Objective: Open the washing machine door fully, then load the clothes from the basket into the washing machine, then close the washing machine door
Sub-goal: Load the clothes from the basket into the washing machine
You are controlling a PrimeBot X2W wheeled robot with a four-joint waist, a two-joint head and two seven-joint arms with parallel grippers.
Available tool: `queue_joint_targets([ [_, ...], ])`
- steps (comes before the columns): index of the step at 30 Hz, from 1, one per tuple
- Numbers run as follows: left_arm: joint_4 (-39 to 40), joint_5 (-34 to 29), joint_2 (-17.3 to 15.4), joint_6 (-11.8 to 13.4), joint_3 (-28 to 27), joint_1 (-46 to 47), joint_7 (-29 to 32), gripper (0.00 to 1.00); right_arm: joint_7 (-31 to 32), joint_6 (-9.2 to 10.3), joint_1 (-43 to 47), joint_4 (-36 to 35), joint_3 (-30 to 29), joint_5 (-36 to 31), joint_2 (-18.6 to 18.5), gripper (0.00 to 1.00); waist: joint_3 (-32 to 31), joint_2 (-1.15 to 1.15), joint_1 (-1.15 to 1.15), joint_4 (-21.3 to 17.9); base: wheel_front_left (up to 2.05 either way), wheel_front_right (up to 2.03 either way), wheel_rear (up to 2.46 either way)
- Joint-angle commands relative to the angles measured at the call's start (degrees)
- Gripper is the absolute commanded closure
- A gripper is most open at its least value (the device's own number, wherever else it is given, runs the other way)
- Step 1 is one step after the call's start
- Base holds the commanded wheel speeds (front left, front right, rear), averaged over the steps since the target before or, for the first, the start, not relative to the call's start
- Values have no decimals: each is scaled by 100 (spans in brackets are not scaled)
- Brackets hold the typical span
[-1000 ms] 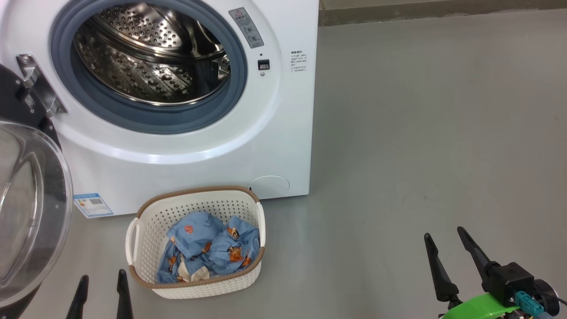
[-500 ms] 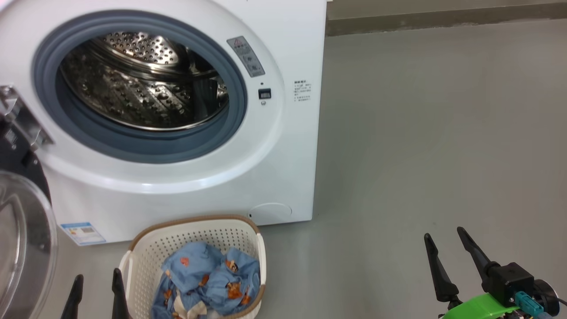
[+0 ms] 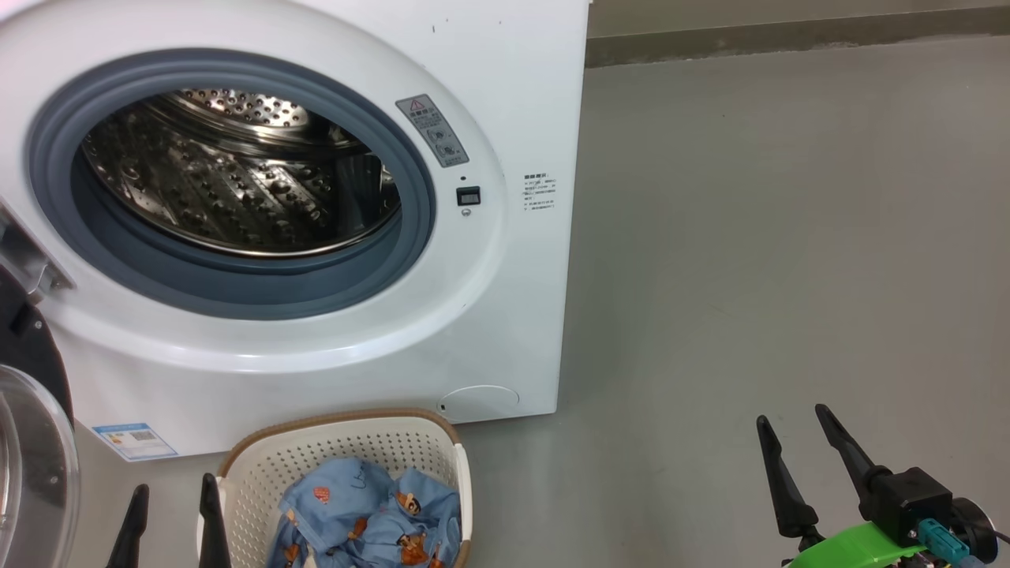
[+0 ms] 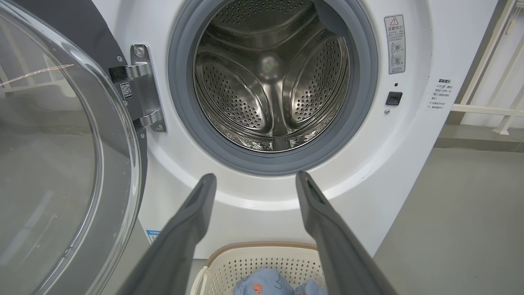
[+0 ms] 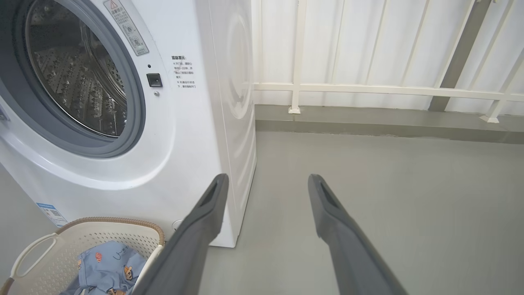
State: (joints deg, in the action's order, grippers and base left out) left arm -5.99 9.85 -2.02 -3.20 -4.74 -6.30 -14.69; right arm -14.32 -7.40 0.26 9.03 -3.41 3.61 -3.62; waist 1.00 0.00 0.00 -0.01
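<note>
Bottom edge cuts off the basket (image 3: 371, 451) and clothes (image 3: 367, 517).

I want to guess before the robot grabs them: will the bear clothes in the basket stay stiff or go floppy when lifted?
Probably floppy: the clothes lie crumpled in soft folds in the basket, so they would likely droop from the fingers. They look like thin fabric, so probably light. A dangling part might catch the rim.
</note>
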Motion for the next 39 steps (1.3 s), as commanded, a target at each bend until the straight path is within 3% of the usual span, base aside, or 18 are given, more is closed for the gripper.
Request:
queue_joint_targets([
  [1, 127, 14, -86, 35, -171, 231, -31, 0, -68, -9, -87, -127, 117, -31, -16, 0, 5, 0, 0, -1, 0, 0, 0],
  [18, 78, 76, -86, -66, -60, 320, -31, 0, -68, -9, -225, -141, 152, -4, 1, 0, 319, 0, 0, -84, 0, 0, 0],
  [39, -1126, 658, -93, -410, 256, 1421, -31, 0, -68, -9, -735, -174, 240, 128, 64, 0, 1750, 0, 0, -477, 0, 0, 0],
])
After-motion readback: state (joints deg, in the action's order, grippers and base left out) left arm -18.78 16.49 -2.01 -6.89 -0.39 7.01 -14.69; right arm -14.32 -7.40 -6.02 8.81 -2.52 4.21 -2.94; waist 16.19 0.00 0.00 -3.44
